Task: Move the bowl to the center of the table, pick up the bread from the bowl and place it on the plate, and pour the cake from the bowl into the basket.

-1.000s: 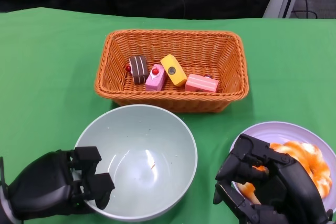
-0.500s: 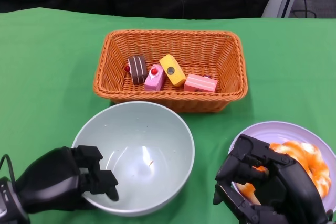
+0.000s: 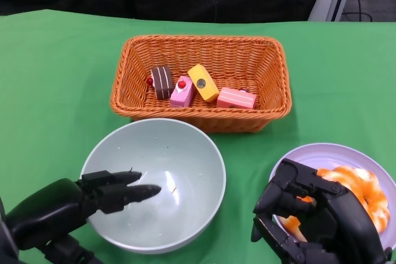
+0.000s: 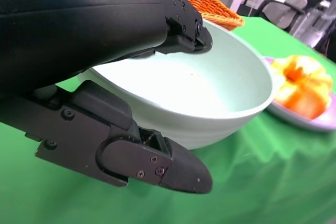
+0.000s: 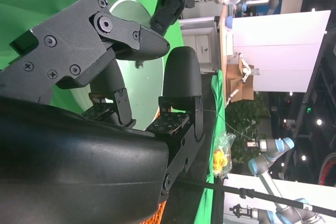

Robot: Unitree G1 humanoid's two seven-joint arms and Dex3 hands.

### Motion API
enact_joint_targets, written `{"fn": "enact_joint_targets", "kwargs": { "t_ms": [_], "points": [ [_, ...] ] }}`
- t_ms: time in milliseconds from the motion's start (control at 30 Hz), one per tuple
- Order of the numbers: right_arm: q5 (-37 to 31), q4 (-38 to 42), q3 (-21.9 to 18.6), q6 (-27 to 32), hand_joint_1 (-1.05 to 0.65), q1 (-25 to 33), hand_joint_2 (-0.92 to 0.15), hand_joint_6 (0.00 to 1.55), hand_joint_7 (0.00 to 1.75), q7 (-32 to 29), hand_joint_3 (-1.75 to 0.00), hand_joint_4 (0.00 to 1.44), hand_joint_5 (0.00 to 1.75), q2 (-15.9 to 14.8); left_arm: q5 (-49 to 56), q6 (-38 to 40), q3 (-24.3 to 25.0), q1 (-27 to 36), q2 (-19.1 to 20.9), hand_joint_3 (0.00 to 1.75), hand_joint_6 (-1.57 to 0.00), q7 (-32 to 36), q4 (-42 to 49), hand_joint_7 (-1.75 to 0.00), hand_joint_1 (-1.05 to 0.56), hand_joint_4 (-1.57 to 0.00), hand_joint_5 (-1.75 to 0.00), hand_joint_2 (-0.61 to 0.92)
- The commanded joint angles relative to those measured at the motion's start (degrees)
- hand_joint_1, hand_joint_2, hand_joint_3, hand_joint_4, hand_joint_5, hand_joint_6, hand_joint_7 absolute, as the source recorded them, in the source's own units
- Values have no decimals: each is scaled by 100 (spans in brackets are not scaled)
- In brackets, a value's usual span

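Bowl: the pale green bowl (image 3: 153, 187) sits upright on the green table (image 3: 55, 78), near the middle and just in front of the basket; nothing lies inside it; the left wrist view shows its rim and outer wall (image 4: 210, 114) between the hand's fingers.
Left hand: the left hand (image 3: 68, 205) is at the near left; its fingers (image 3: 127, 191) are stretched out over the bowl's near-left rim, spread apart and gripping nothing; in the left wrist view one finger (image 4: 157, 161) lies outside the bowl wall, another above the rim, neither pressing on it.
Right hand: the right hand (image 3: 312, 217) is at the near right, at the near-left edge of the plate; its fingers are curled inward with nothing seen in them; whether they touch the bread cannot be told.
Bread: the orange glazed bread (image 3: 356, 193) lies on the lilac plate (image 3: 322, 153), to the right of the bowl; part of it is hidden behind the right hand.
Cake: four toy cake pieces (image 3: 201, 88) lie in the wicker basket (image 3: 201, 81); brown, pink, yellow and pink again, left to right.
Basket: far centre of the table, just beyond the bowl.
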Motion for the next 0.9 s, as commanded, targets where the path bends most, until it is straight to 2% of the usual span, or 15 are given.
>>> {"fn": "enact_joint_targets", "kwargs": {
  "t_ms": [33,167,267,300,400,567,600,667,700,733,767,800,833,900],
  "points": [
    [67,-39,-44,44,-21,25,-54,60,141,3,-90,67,162,-75,-1209,602,291,389,136,22,-13,-1211,-675,-1,-105,-2,-1,92],
    [60,-74,-31,78,-22,54,-52,61,141,-37,-93,68,161,-49,-2466,1415,721,820,23,20,-16,-2459,-1481,-2,-105,-6,-3,92],
    [83,-74,-27,72,-22,59,-52,61,140,-16,-94,68,161,-50,-3047,1977,1165,1143,-221,19,-17,-2928,-1945,-2,-105,-7,-3,92],
    [100,-78,-27,77,-22,66,-52,61,141,-3,-94,68,161,-55,-3420,2272,1350,1325,-392,21,-25,-3020,-2185,-4,-100,-19,-7,92],
    [154,-26,-36,1,-21,58,-52,60,142,61,-92,67,163,-61,-4244,3116,1839,1810,-871,18,-49,-3144,-2892,-5,-70,-53,-12,92],
    [137,-50,-51,15,-22,72,-53,60,143,79,-91,67,163,-110,-4731,4216,2441,2318,-1437,13,-78,-3190,-3801,-11,-33,-90,-24,92],
    [156,-44,-53,8,-22,78,-53,60,143,99,-91,67,163,-117,-4666,4281,2535,2385,-1541,15,-84,-3181,-3903,-11,-26,-95,-30,92],
    [170,-37,-59,-7,-20,91,-53,60,142,118,-91,67,162,-131,-4499,4330,2692,2476,-1727,21,-98,-3187,-4029,-12,-17,-93,-66,92],
    [159,-20,-57,-49,-20,97,-53,61,141,124,-90,68,161,-130,-4368,4304,2753,2517,-1809,23,-102,-3184,-4062,-13,-16,-92,-76,92],
    [162,-7,-55,-80,-20,102,-54,61,141,140,-89,68,161,-131,-4268,4297,2801,2556,-1883,29,-107,-3197,-4094,-20,-13,-91,-90,92],
    [166,3,-53,-102,-20,104,-55,60,141,152,-88,67,161,-131,-4190,4304,2848,2584,-1946,36,-104,-3219,-4118,-41,-11,-87,-106,92],
    [155,-24,-50,-81,-20,116,-56,60,141,146,-87,67,161,-145,-4148,4349,2882,2629,-2013,38,-98,-3232,-4173,-58,-11,-86,-112,92],
    [146,-62,-47,-45,-20,131,-56,60,142,135,-87,66,161,-161,-4113,4380,2915,2673,-2080,44,-88,-3243,-4218,-84,-8,-81,-125,92],
    [122,-157,-36,45,-20,158,-55,59,142,103,-90,65,161,-193,-4071,4516,2974,2796,-2201,48,-78,-3206,-4360,-107,-6,-77,-138,92]
  ]
}}
